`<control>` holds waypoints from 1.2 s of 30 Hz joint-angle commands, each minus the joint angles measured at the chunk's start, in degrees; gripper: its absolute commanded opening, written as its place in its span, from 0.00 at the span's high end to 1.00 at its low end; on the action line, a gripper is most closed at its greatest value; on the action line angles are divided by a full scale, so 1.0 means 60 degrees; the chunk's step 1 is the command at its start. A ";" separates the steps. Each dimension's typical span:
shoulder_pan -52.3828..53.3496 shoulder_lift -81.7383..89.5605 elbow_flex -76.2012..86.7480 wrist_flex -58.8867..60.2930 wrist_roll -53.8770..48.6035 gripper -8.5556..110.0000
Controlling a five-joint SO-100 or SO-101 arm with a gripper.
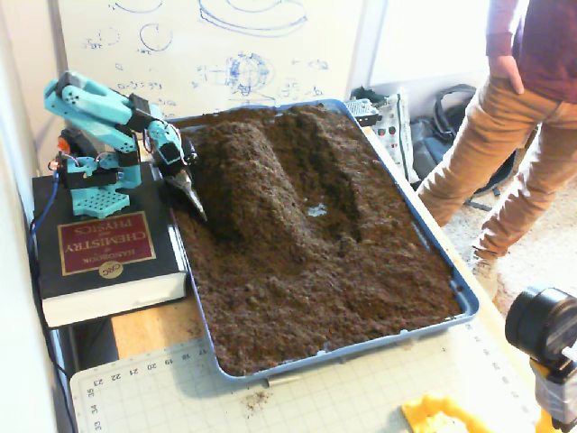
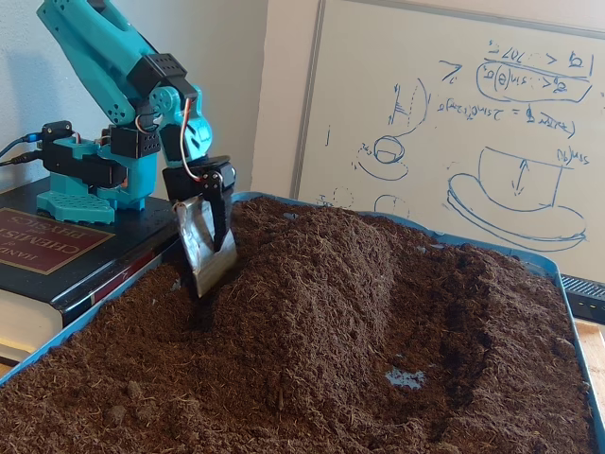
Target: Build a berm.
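Observation:
The berm is a long raised ridge of dark brown crumbly soil running down the middle of the blue tray; in the other fixed view it rises at centre. To its right lies a sunken groove with a patch of bare blue tray bottom. My gripper, a silver scoop blade with a black finger lying against it, looks shut and empty. It points down at the berm's left foot, tip in the soil.
The teal arm stands on a thick black chemistry handbook left of the tray. A person in tan trousers stands at the right. A black camera, a cutting mat and a yellow object lie in front.

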State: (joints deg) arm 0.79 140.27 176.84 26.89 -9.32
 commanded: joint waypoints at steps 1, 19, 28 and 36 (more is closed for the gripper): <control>0.0000 0.1392 0.0117 -0.0088 0.0176 0.92; 0.0103 0.7412 0.0557 0.6226 0.0220 0.92; -0.0044 0.8672 0.0542 0.6519 0.1787 0.92; -0.0732 0.8672 0.0571 0.6284 0.2974 0.92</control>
State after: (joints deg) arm -1.14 190.46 181.05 65.48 6.59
